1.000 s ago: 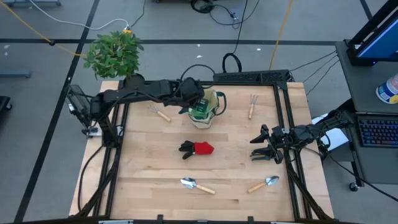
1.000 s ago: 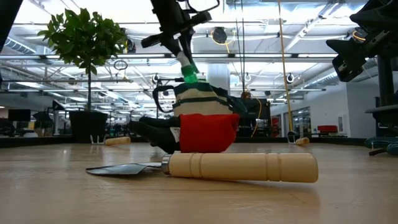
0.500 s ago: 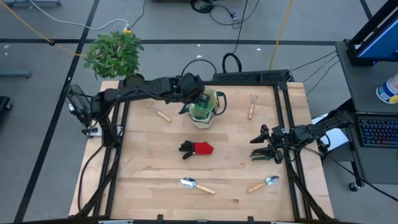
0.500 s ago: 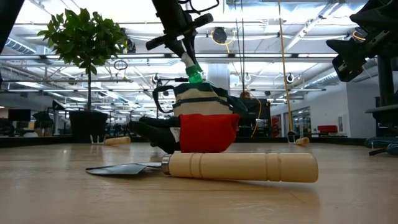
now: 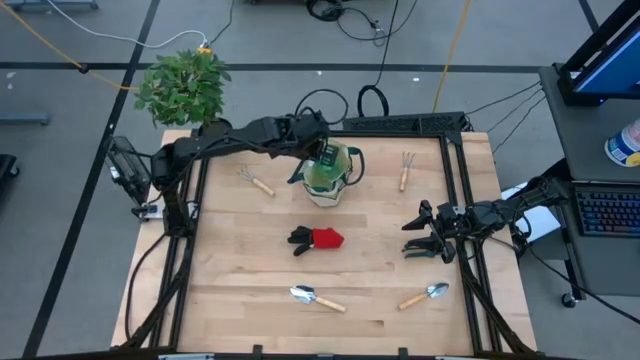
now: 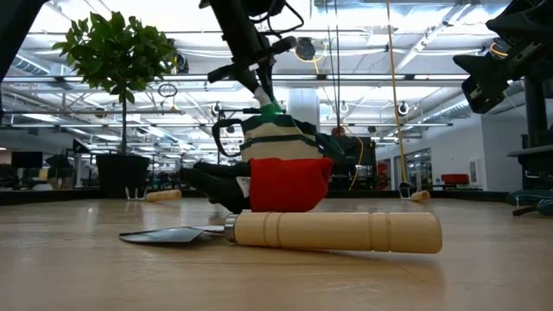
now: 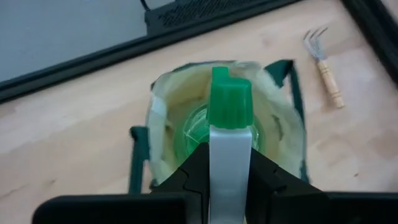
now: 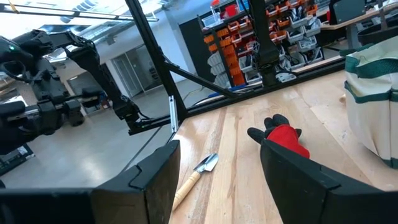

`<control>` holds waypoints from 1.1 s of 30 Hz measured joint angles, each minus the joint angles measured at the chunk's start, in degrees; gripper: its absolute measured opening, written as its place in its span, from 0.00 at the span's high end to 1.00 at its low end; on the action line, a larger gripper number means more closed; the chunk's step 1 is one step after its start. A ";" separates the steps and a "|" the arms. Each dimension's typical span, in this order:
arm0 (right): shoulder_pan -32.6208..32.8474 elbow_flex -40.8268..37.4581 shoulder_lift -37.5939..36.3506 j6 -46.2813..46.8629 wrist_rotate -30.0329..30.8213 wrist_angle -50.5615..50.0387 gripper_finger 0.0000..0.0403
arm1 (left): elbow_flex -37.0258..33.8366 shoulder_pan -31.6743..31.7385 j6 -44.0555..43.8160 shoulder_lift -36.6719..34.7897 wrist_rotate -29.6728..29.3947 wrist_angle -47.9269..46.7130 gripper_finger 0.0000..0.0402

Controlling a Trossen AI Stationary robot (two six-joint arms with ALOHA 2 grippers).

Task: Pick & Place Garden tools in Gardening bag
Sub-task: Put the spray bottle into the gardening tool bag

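wooden table (image 5: 240, 270) | left gripper (image 7: 230, 171) pinching bottle (image 7: 229, 134) over gardening bag (image 7: 283, 134); right gripper (image 5: 425, 240) spread, idle

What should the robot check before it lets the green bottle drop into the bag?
1. Left claw gripping the bottle: ok, shut on its white body.
2. Bottle above the bag opening: ok, green cap points into it.
3. Bag upright: ok in the low view.
4. Room inside the bag: cannot tell, the bottle hides its bottom.
5. Right claw out of the way: ok, open near the table's right edge.
6. Gloves clear of the bag: ok, lying apart.
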 joint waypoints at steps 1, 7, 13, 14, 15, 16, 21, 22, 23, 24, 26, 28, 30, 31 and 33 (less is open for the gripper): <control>0.00 -0.01 0.02 0.00 0.00 -0.02 0.47 | 0.00 0.27 -0.03 0.00 -0.02 -0.01 0.86; 0.00 -0.02 0.00 0.00 0.02 0.02 0.47 | 0.00 1.77 -1.05 0.02 0.26 -0.29 0.86; 0.00 -0.02 0.02 0.00 0.02 -0.03 0.47 | 0.04 2.34 -1.50 1.08 0.98 -0.17 0.86; 0.00 0.00 0.00 0.00 0.02 0.00 0.47 | 0.02 2.38 -1.50 1.46 1.46 0.00 0.86; 0.00 -0.01 0.01 0.00 0.02 -0.01 0.47 | 0.04 2.34 -1.52 1.87 1.63 0.81 0.86; 0.00 0.00 0.02 0.00 0.02 -0.02 0.47 | 0.07 2.36 -1.55 2.07 2.15 1.21 0.86; 0.00 -0.01 0.01 0.00 0.01 0.00 0.47 | 0.00 2.81 -2.67 2.75 2.70 1.98 0.78; 0.00 -0.01 0.00 0.00 0.02 0.01 0.47 | 0.00 3.00 -2.78 2.75 2.73 1.62 0.75; 0.00 -0.02 0.00 0.00 0.00 -0.02 0.47 | 0.00 3.06 -2.78 2.78 2.71 1.50 0.72; 0.00 -0.02 0.02 0.00 0.02 -0.02 0.47 | 0.00 3.15 -2.77 2.78 2.73 1.80 0.70; 0.00 -0.01 0.00 0.00 0.01 0.01 0.47 | 0.00 3.42 -2.75 2.78 2.73 1.81 0.67; 0.00 -0.02 0.02 0.00 0.02 -0.02 0.47 | 0.00 3.70 -2.73 2.78 2.72 2.19 0.65; 0.00 -0.02 0.00 0.00 0.01 -0.01 0.47 | 0.00 4.01 -2.70 2.78 2.74 2.91 0.63; 0.00 -0.01 0.02 0.01 0.02 -0.02 0.47 | 0.00 4.03 -2.53 2.78 2.78 3.60 0.62; 0.00 0.00 0.01 0.01 0.01 0.00 0.47 | 0.00 4.16 -1.81 2.78 3.36 4.96 0.61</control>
